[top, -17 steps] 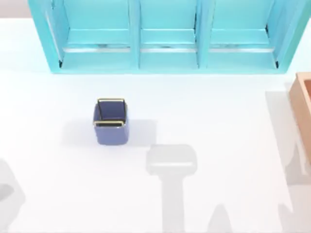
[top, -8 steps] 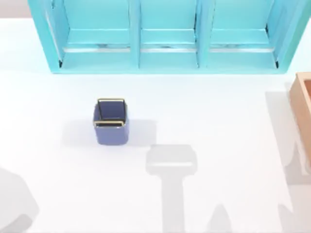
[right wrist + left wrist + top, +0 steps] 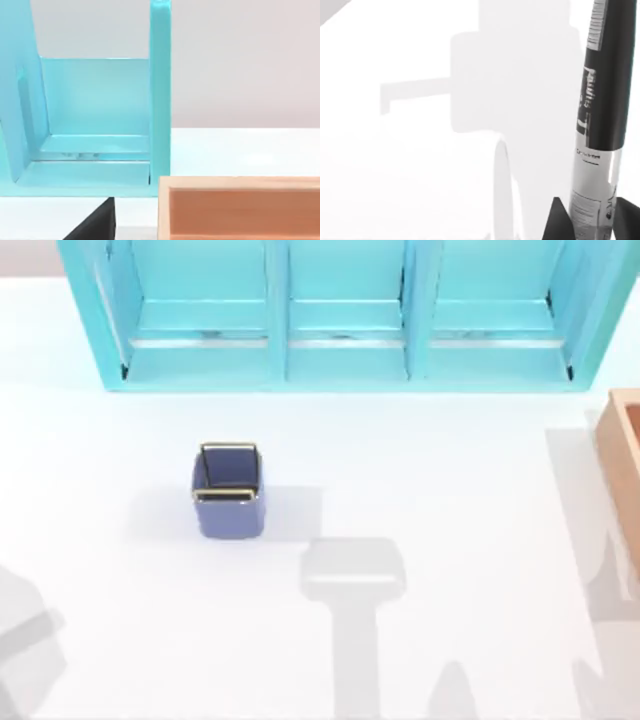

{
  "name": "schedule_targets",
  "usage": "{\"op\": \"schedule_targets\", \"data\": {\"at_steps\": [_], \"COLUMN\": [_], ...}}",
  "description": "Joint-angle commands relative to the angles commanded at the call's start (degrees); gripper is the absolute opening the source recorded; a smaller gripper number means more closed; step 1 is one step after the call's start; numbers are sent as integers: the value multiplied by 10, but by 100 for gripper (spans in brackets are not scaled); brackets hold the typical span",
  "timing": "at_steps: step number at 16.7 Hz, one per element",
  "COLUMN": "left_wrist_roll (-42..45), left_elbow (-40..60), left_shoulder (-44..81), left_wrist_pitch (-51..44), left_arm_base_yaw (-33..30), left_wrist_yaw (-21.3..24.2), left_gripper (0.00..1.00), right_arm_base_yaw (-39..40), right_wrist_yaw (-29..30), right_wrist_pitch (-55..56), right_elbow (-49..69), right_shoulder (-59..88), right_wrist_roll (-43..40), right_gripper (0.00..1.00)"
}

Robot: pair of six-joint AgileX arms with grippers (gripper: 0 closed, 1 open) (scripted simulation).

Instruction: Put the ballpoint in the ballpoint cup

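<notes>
1. Left gripper (image 3: 590, 220): fingers pinch the black-and-silver ballpoint (image 3: 600, 100), which projects beyond the fingertips.
2. Ballpoint cup (image 3: 230, 490): upright, well apart from the claw.
3. Risk: a tilted pen could strike the gold rim and tip the cup.
4. Versus earlier: the lower-left shadow has shifted; cup unmoved.
5. Right gripper (image 3: 95, 225): near the tan wooden box (image 3: 240, 207); finger state cannot be told.

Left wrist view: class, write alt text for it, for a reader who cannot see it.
A black and silver ballpoint with printed lettering stands clamped between the dark fingers of the left pincer, above a white table crossed by soft grey shadows.
</notes>
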Motion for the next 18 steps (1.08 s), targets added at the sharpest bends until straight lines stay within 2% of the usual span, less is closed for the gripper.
{"op": "schedule_targets", "data": {"at_steps": [3, 6, 14, 18], "left_wrist_roll": [39, 86, 220, 277], "left_elbow": [-9, -30, -108, -129], "left_shoulder": [43, 93, 201, 228], "left_wrist_pitch": [141, 312, 848, 1090], "left_arm_base_yaw": [-103, -228, -605, -775], "left_wrist_yaw": [-116, -254, -651, -823], "left_gripper": [0, 0, 0, 0], "right_arm_base_yaw": [0, 0, 0, 0], "right_wrist_yaw": [0, 0, 0, 0], "right_wrist_pitch": [0, 0, 0, 0], "right_elbow": [0, 0, 0, 0], "right_shoulder": [0, 0, 0, 0], "right_wrist_roll": [0, 0, 0, 0], "right_gripper": [100, 100, 100, 100]}}
